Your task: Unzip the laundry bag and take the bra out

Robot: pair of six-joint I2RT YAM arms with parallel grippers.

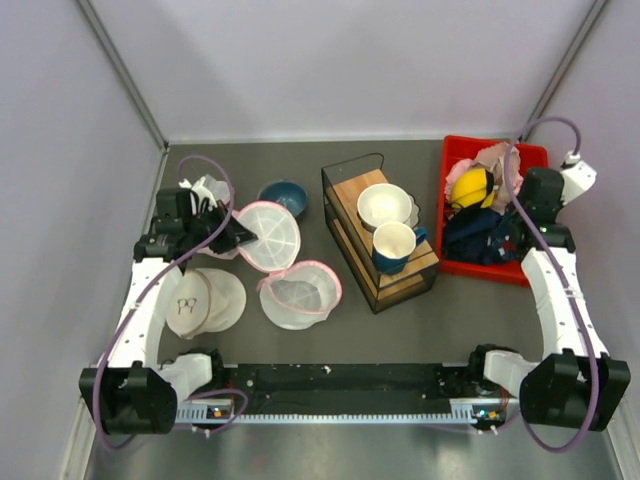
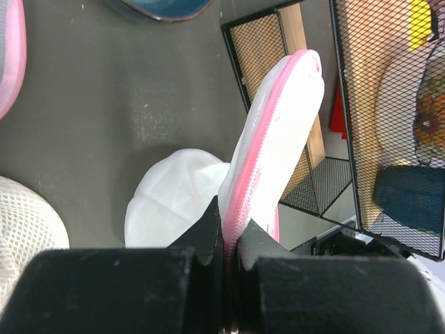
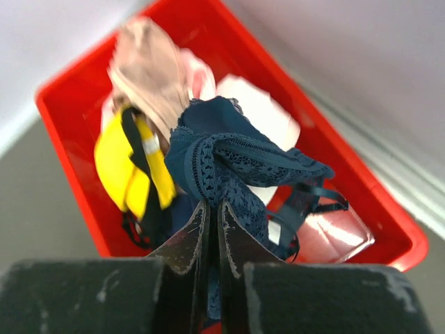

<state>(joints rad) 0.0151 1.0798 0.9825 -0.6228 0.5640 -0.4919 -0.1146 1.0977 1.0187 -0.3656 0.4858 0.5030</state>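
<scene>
left fingers (image 2: 226, 240) clenched on the pink trim of the laundry bag (image 2: 278, 132), on the worktop (image 1: 400, 330) near the rack (image 1: 350, 195). right fingers (image 3: 214, 212) clenched on navy lace (image 3: 236, 163) above the red bin (image 3: 66, 104), near the yellow bra (image 3: 128, 170).

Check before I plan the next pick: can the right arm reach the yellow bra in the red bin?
Probably not yet: the right gripper is shut on a navy lace garment. The yellow bra lies mostly uncovered nearby in the red bin.
</scene>
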